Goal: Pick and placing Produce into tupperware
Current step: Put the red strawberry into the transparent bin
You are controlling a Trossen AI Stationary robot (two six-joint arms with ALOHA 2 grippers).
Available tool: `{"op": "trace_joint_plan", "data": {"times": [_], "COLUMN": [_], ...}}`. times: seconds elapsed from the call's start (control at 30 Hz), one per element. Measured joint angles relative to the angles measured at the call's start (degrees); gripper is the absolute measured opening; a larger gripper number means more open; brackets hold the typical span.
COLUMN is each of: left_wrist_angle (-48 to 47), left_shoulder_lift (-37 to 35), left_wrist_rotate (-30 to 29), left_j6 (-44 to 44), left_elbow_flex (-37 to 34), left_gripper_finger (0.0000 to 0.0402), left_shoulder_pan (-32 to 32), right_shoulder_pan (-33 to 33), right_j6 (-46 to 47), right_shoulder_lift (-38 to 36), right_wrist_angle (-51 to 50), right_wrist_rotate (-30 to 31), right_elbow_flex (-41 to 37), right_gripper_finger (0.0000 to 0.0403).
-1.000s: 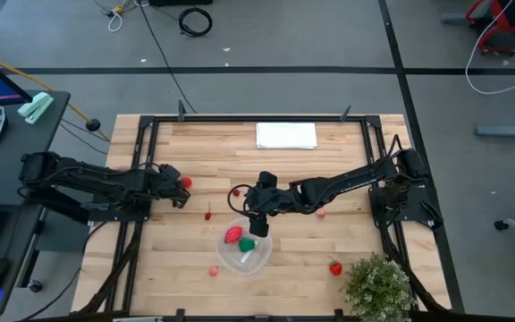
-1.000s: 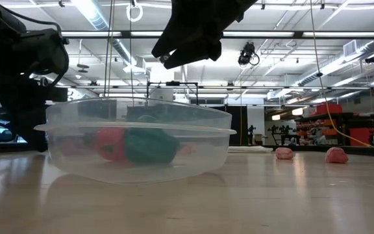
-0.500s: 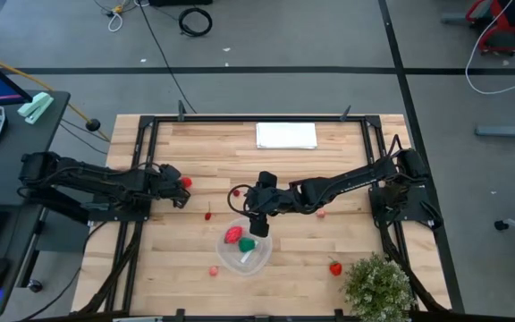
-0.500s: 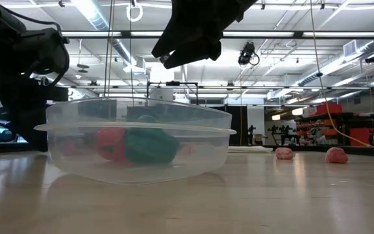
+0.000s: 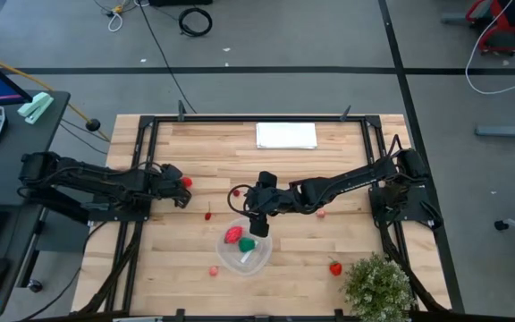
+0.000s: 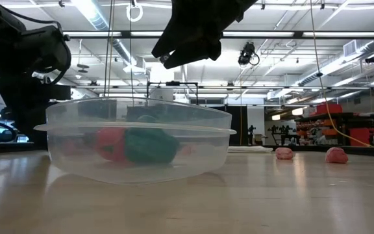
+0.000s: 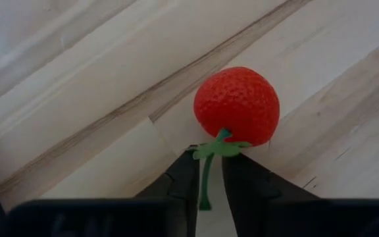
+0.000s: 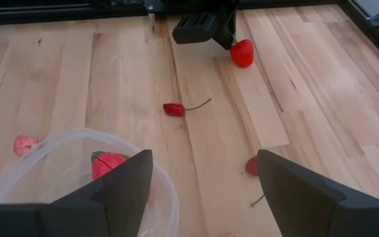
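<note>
The clear round tupperware (image 5: 244,249) stands at the table's middle near side. It holds a red piece (image 5: 232,235), a green piece (image 5: 248,242) and a pale piece (image 5: 245,259), and it also shows in the low view (image 6: 138,140). My right gripper (image 5: 257,227) is open and empty just above the tupperware's far rim (image 8: 64,141). My left gripper (image 5: 178,191) is at the table's left, part open at a red strawberry (image 7: 237,105). Loose produce lies around: a small red piece with a stem (image 8: 174,109), a pink piece (image 5: 214,270) and a red strawberry (image 5: 335,267). My left gripper has the strawberry's green stem (image 7: 206,178) at the gap between its two parted fingertips (image 7: 184,172). The fingers come from the table's left, slanting down, and lie along the stem. The red fruit sticks out beyond the fingertips; whether it rests on the table I cannot tell.
A flat white rectangle (image 5: 286,135) lies at the far edge. A bushy green plant (image 5: 378,286) stands at the near right corner. Pink pieces (image 6: 284,153) (image 6: 335,155) lie right of the tupperware. Another red piece (image 8: 252,166) lies close to my right gripper.
</note>
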Motion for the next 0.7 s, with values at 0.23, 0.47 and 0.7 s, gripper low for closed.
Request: {"op": "trace_joint_plan", "data": {"times": [0.23, 0.47, 0.7], "left_wrist_angle": [-0.29, -0.18, -1.41], "left_shoulder_lift": [0.00, -0.02, 0.00], "left_wrist_rotate": [0.00, -0.02, 0.52], "left_j6": [3.46, 6.51, 6.23], "left_elbow_flex": [3.83, 7.44, 7.48], "left_gripper_finger": [0.0058, 0.0044, 0.0053], "left_shoulder_pan": [0.00, 0.00, -0.04], "right_shoulder_pan": [-0.01, -0.01, 0.01], "right_j6": [-0.33, -0.37, -0.37], "right_shoulder_lift": [0.00, 0.00, 0.00], "right_wrist_angle": [0.01, 0.00, 0.01], "right_wrist_rotate": [0.00, 0.00, 0.00], "right_elbow_flex": [0.00, 0.00, 0.00], "right_gripper_finger": [0.0280, 0.0280, 0.0280]}}
